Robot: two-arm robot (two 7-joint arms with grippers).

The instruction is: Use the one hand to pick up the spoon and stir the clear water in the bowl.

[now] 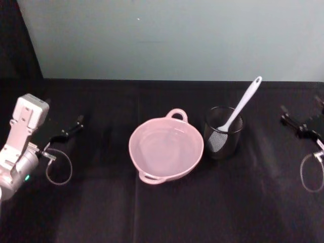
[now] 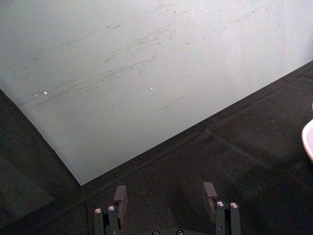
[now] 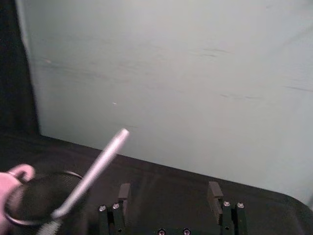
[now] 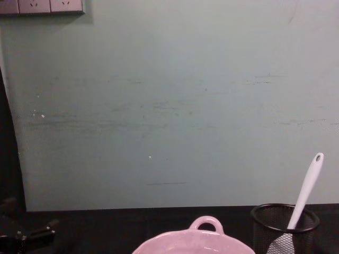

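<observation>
The left gripper (image 1: pixel 76 123) waits at the table's left side, jaws apart and empty. The pink bowl (image 1: pixel 166 150) sits mid-table, its clear water (image 1: pixel 167 147) barely glinting. Just right of it, the spoon (image 1: pixel 238 112) stands in the black mesh cup (image 1: pixel 223 132) — handle leaning up-right toward the right gripper (image 1: pixel 291 120), likewise spread and holding nothing.

Bare black counter (image 1: pixel 263 192) lies between the right hand (image 1: pixel 296 123) and the mesh cup (image 1: pixel 223 133), whose spoon (image 1: pixel 240 107) handle leans toward that hand.
</observation>
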